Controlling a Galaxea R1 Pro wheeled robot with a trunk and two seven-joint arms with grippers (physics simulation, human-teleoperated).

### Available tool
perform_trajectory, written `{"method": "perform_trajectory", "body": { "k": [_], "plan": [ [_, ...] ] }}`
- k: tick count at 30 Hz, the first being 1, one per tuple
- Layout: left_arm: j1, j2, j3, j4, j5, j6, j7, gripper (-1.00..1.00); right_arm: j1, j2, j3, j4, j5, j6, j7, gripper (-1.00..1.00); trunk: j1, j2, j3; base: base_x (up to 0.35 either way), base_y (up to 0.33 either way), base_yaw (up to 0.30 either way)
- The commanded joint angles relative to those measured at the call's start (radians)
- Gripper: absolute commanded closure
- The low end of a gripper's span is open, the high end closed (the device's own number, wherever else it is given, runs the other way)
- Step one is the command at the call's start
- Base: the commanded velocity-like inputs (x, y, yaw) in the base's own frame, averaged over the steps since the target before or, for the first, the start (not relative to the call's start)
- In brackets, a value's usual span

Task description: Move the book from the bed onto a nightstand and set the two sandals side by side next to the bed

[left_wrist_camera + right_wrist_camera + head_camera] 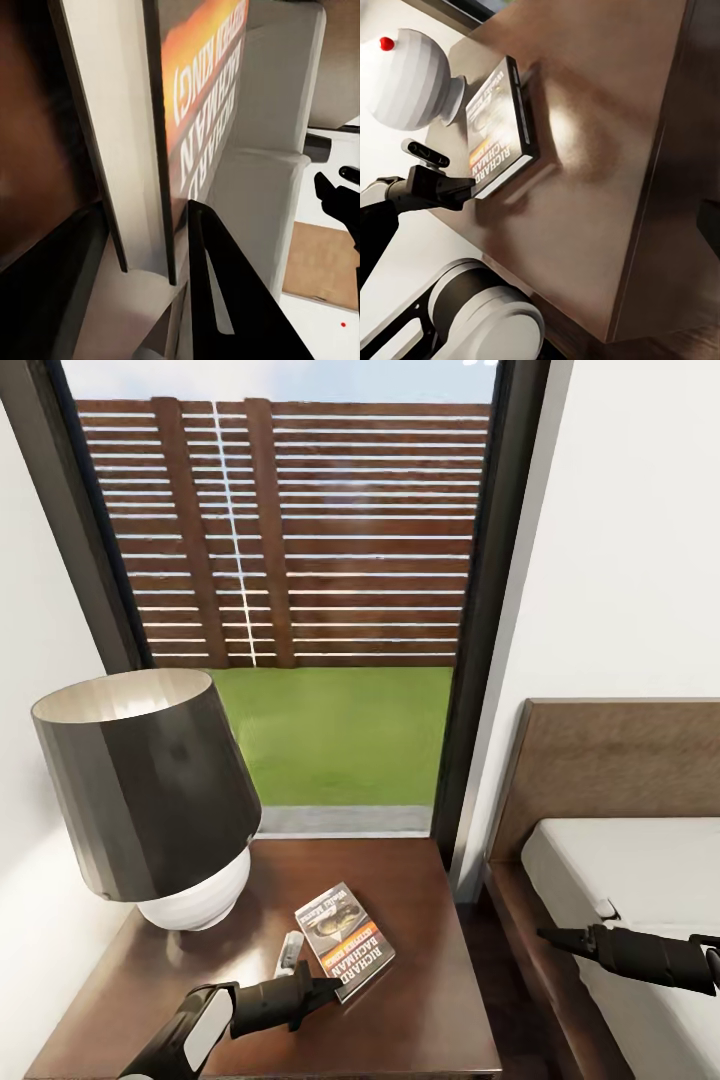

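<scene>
Small dark-covered paperback book with orange band [345,940] is over the glossy reddish-brown wooden nightstand [420,1000], pinched in left gripper [325,988]. Right gripper [548,934] over bed [640,880], jaw state unclear. Sandals remain.

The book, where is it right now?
In the head view the book is over the nightstand top, right of the lamp, its near edge between the left gripper fingers; the bed lies further right.

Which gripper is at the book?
The left gripper, its fingers at the book's near edge over the nightstand. The right gripper hangs apart, over the bed.
</scene>
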Motion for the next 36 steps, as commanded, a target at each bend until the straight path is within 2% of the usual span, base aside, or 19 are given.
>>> {"method": "perform_trajectory", "body": {
  "k": [1, 6, 19, 22, 36],
  "plan": [
    [0.0, 0.0, 0.002, 0.0, 0.0, 0.005, -0.002, 1.0, 0.0, 0.0, 0.0, 0.0, -0.002, 0.005, 0.001, -1.0, 0.0, 0.0, -0.001, 0.0, 0.0, 0.0],
    [-0.001, -0.001, 0.002, 0.0, 0.0, 0.005, -0.002, 1.0, 0.0, 0.0, 0.0, 0.0, -0.002, 0.005, 0.001, -1.0, 0.001, -0.001, -0.013, 0.0, 0.0, 0.0],
    [0.0, -0.001, 0.002, 0.0, 0.0, 0.005, -0.002, 1.0, 0.0, -0.001, 0.0, 0.0, -0.002, 0.005, 0.001, -1.0, 0.001, -0.001, -0.013, 0.0, 0.0, 0.0],
    [0.0, -0.001, 0.002, 0.0, 0.0, 0.005, -0.002, 1.0, 0.0, 0.0, 0.0, 0.0, -0.003, 0.005, 0.001, -1.0, 0.002, -0.002, -0.024, 0.0, 0.0, 0.0],
    [-0.001, -0.001, 0.002, 0.0, 0.0, 0.005, -0.002, 1.0, 0.0, 0.0, 0.0, 0.0, -0.002, 0.005, 0.001, -1.0, 0.002, -0.002, -0.024, 0.0, 0.0, 0.0]
  ]
}}
